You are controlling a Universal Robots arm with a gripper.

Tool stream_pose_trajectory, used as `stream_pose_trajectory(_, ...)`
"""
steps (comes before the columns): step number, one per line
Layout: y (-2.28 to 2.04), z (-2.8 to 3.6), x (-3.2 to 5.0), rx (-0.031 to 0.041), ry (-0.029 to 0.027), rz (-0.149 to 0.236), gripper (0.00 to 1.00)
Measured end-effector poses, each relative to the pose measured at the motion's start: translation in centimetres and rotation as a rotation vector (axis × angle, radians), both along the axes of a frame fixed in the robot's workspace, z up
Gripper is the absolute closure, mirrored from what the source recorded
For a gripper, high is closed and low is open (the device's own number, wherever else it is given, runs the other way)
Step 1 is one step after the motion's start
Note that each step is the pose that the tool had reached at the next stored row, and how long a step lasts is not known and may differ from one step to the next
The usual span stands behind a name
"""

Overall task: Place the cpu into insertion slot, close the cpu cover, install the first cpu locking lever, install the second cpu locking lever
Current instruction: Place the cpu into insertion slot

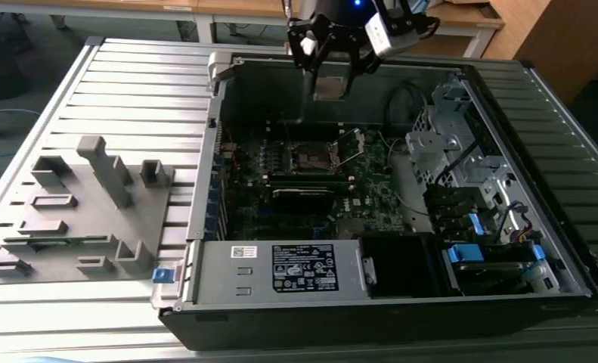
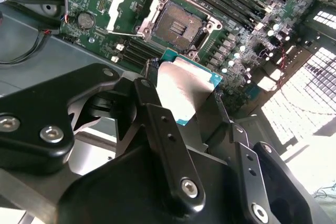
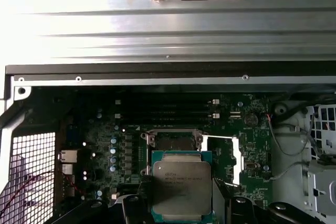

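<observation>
Hovering above the open computer case (image 1: 278, 83), our gripper (image 1: 331, 76) pinches the cpu (image 1: 329, 88) between its two black fingers (image 2: 157, 121), which press on opposite edges of the chip. We see the cpu carried in the air, clear of the motherboard (image 1: 370, 197) and well apart from the insertion slot (image 1: 309, 157). In the first wrist view its dull silver-grey top (image 3: 181, 187) faces the camera, with the green border of the chip showing around the metal. In the second wrist view we see the cpu (image 2: 186, 90) tilted between the fingers, with the insertion slot (image 2: 178, 24) lying beyond it on the board. The slot is uncovered and its dark square middle is exposed inside the metal surround. The cpu cover (image 1: 351, 144) is swung open, lifted off the slot and standing on the side toward the exterior view's right. We make out the cover's thin silvery frame in both wrist views (image 2: 148, 13) (image 3: 236, 156). On the exterior view's left, a grey fixture block (image 1: 87, 204) rests on the slatted metal table (image 1: 127, 83), just beside the case.
</observation>
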State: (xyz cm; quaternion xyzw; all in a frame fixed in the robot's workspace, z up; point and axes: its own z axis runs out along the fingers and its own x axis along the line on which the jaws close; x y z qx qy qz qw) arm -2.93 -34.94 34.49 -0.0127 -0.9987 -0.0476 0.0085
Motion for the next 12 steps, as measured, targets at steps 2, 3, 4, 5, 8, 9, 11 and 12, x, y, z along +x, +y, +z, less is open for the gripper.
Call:
stream_pose_trajectory(2,0.0,-0.22,-0.01,0.0,0.0,0.0,0.46)
stream_pose_trajectory(3,0.0,-0.36,-0.03,0.0,-0.0003,0.0,0.46)
stream_pose_trajectory(4,0.0,-0.49,-0.04,0.0,-0.0006,0.0,0.46)
stream_pose_trajectory(5,0.0,-0.63,-0.04,0.0,-0.0007,0.0,0.46)
stream_pose_trajectory(8,0.0,-1.01,-0.07,0.0,-0.001,0.0,0.46)
stream_pose_trajectory(9,0.0,-1.07,-0.07,0.0,-0.001,0.0,0.46)
stream_pose_trajectory(11,0.0,-1.1,-0.07,-0.0004,-0.0008,0.0,0.46)
stream_pose_trajectory(12,0.0,-1.12,-0.07,-0.0003,-0.0009,0.0,0.46)
